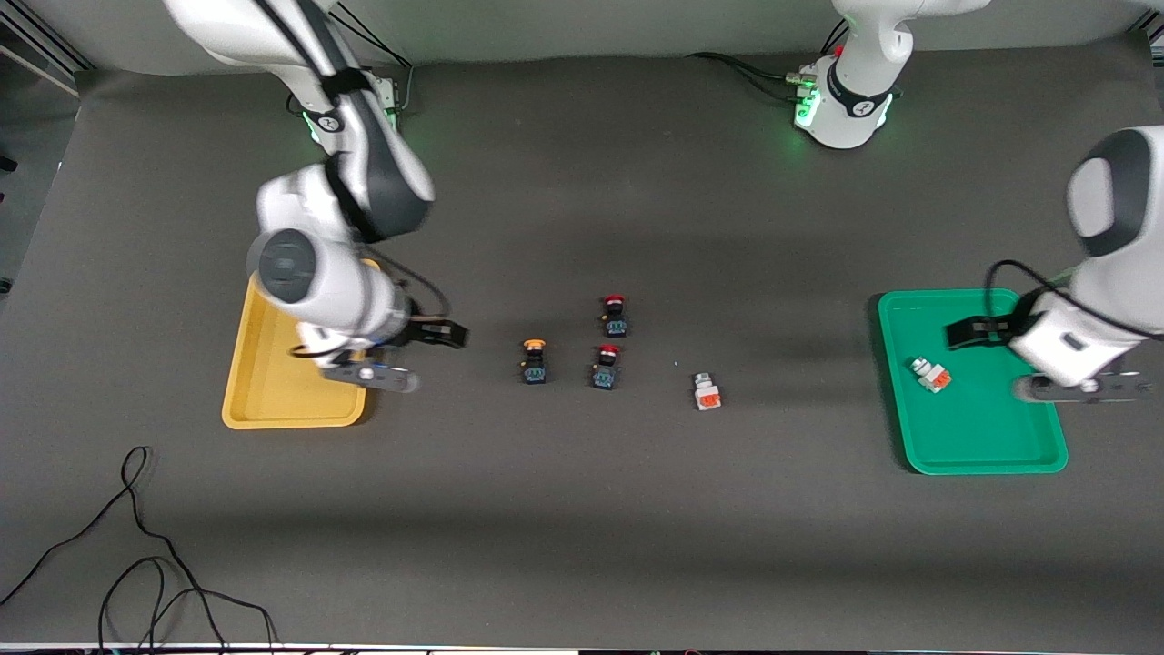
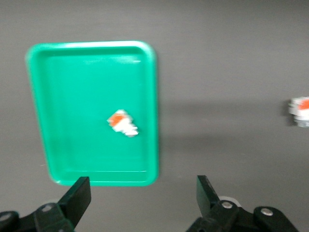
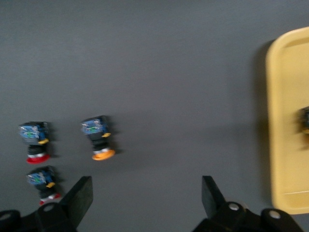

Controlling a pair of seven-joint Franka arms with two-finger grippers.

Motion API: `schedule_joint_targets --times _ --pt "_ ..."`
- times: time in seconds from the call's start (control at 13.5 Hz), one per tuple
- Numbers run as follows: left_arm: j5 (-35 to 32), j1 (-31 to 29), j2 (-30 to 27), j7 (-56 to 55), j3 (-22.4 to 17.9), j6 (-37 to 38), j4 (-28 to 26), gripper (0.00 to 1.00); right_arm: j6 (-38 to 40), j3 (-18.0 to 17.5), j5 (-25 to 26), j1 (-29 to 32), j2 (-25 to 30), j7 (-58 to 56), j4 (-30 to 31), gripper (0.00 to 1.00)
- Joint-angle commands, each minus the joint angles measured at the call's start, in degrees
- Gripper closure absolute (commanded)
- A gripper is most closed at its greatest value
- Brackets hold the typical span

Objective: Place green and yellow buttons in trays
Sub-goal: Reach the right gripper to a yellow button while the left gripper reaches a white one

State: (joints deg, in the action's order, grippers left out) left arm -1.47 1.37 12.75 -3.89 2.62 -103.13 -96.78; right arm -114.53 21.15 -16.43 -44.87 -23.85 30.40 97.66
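Note:
A yellow-capped button [image 1: 534,361] stands mid-table and also shows in the right wrist view [image 3: 98,137]. A dark button [image 3: 305,121] lies in the yellow tray [image 1: 264,400] [image 3: 285,145]; my right arm hides it in the front view. One white-grey button with an orange block [image 1: 930,374] [image 2: 123,123] lies in the green tray [image 1: 982,437] [image 2: 72,96]. Another [image 1: 707,391] [image 2: 300,111] lies on the table. My right gripper [image 1: 441,335] [image 3: 145,195] is open and empty, over the table between the yellow tray and the yellow-capped button. My left gripper [image 1: 975,329] [image 2: 145,198] is open and empty, over the green tray's edge farther from the front camera.
Two red-capped black buttons [image 1: 615,316] [image 1: 607,366] stand beside the yellow-capped one, toward the left arm's end; they also show in the right wrist view [image 3: 34,142] [image 3: 43,183]. Black cables [image 1: 136,546] lie on the table's near corner at the right arm's end.

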Motion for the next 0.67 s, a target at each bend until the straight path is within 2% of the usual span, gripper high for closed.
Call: schedule_joint_targets --times 0.0,0.22,0.59 --pt "1.6 5.0 1.8 -8.0 1.2 -1.6 0.9 0.02 -0.6 0.8 -4.7 -2.2 -9.3 2.8 -8.4 0.00" --pt "1.8 13.2 4.0 -20.5 1.2 -3.6 1.0 0.02 -7.2 0.7 -5.3 -4.1 -13.9 2.9 -8.3 0.00" --pt "1.8 22.7 9.0 -37.8 1.6 -11.5 0.9 0.02 -13.7 -0.5 -6.6 -5.2 -19.2 2.8 -8.4 0.00"
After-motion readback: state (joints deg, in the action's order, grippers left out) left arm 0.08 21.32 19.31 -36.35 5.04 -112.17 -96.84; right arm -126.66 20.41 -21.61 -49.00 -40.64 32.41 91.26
